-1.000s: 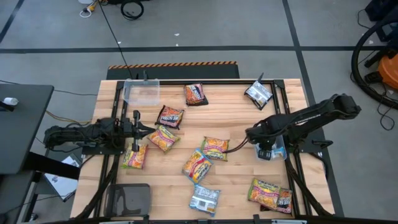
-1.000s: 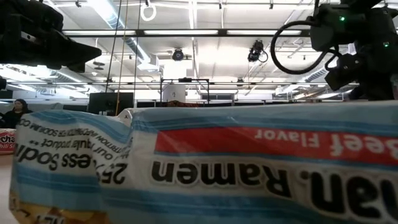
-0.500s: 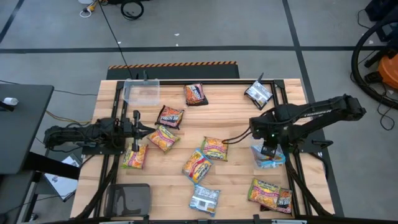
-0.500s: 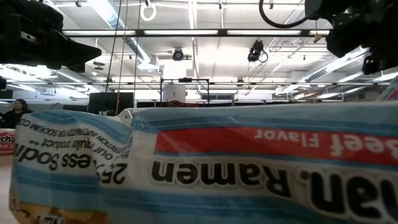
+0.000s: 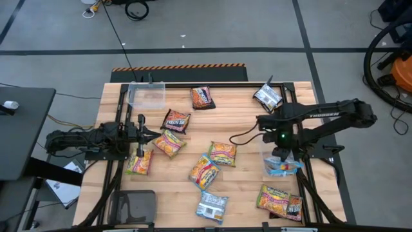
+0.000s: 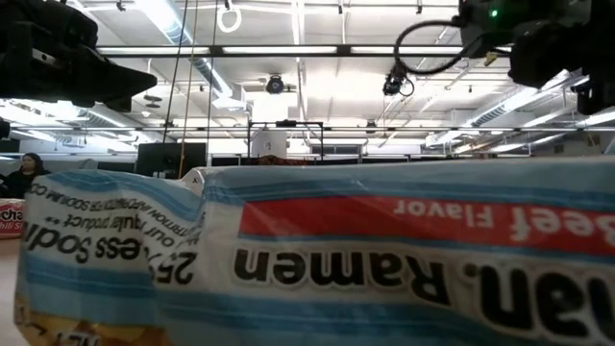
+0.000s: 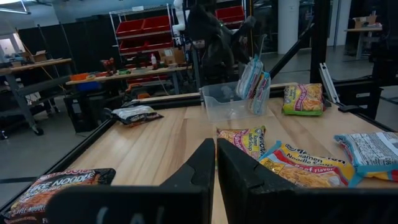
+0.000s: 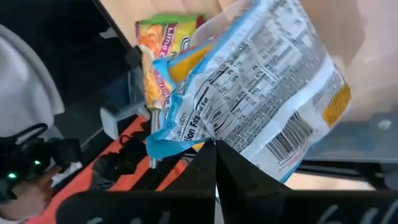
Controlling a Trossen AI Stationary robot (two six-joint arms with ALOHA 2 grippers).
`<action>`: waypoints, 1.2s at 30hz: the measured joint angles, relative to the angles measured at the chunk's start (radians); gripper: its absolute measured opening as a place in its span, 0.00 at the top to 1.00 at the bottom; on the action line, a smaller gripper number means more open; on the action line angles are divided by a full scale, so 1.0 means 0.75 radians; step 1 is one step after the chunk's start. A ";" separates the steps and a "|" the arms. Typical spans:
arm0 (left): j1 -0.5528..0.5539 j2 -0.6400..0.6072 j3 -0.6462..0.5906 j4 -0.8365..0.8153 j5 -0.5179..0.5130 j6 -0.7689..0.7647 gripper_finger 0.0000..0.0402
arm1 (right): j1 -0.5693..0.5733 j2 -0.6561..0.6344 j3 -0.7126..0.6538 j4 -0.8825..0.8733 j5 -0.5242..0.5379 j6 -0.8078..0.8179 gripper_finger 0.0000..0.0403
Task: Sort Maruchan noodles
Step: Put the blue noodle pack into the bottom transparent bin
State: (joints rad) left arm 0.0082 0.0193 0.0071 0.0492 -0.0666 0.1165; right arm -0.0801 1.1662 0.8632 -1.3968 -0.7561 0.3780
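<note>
**Right arm has carried a blue packet out to the table's right edge**

Compared with a second ago, we see the right gripper [image 5: 281,156] shifted away from the middle of the tabletop [image 5: 238,187] toward its right edge, where it now hangs over a clear plastic bin [image 5: 281,165]. The light blue-silver packet [image 8: 261,106] is pinched between its jaws, and in the left wrist view it dangles upright over that bin [image 7: 225,101]. In the low view the right arm has risen toward the upper corner. The left gripper [image 5: 143,133] has not moved; it waits at the left side, jaws pressed together, beside an orange-yellow packet [image 5: 168,143].

The packets are flat, crinkly plastic rectangles. We count several orange-yellow ones scattered mid-table [image 5: 222,153], two dark brown-black ones [image 5: 176,120] toward the far side, a silver-dark one [image 5: 266,96] at the far right, and a blue-silver one [image 5: 212,205] at the near edge. That packet fills the low view, its printing upside down. A second clear bin [image 5: 147,94] sits at the far left corner.

The tabletop is pale wooden planking in a dark metal frame, standing on a grey floor with black tape lines. Beyond it the low view shows a large workshop with ceiling strip lights; the left wrist view shows shelving with red bins [image 7: 142,23].
</note>
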 joint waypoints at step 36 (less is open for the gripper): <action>0.000 0.000 0.000 0.000 0.000 0.000 0.94 | -0.068 0.112 -0.074 0.160 0.539 -0.186 0.84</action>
State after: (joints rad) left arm 0.0082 0.0194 0.0071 0.0490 -0.0666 0.1165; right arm -0.1312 1.2499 0.8075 -1.2770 -0.3516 0.2384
